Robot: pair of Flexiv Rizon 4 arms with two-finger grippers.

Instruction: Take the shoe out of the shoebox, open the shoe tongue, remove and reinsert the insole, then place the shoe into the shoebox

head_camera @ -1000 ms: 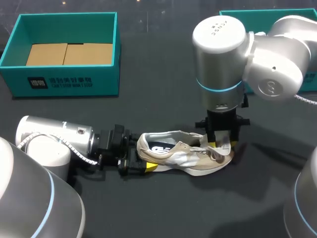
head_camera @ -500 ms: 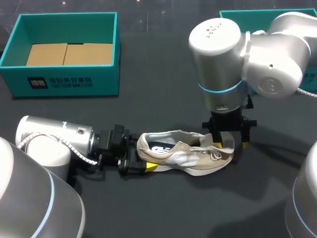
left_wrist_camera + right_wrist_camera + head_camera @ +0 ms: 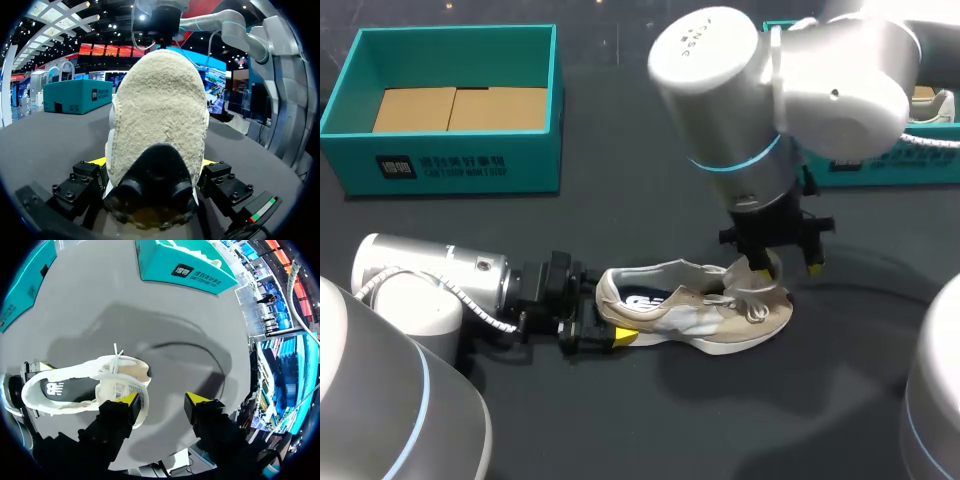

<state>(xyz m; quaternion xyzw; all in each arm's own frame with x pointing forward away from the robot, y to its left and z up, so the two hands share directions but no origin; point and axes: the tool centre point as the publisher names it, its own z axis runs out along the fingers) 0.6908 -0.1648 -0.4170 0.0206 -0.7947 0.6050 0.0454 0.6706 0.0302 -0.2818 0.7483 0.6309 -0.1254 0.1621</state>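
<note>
— Resting on the surface (image 3: 650,420), outside the shoebox (image 3: 455,165): shoe (image 3: 690,315), heel clamped in left jaws. Soft, light?
— Looks floppy. Right jaws spread, empty, over the tongue (image 3: 122,387); better pinching its thin edge.

left tool (image 3: 155,164) clamped, right tool (image 3: 161,403) spread

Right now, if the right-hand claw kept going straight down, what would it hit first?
The right gripper would probably meet the shoe first: one finger is over its front edge, the other over the bare table. Depth is unclear.
</note>
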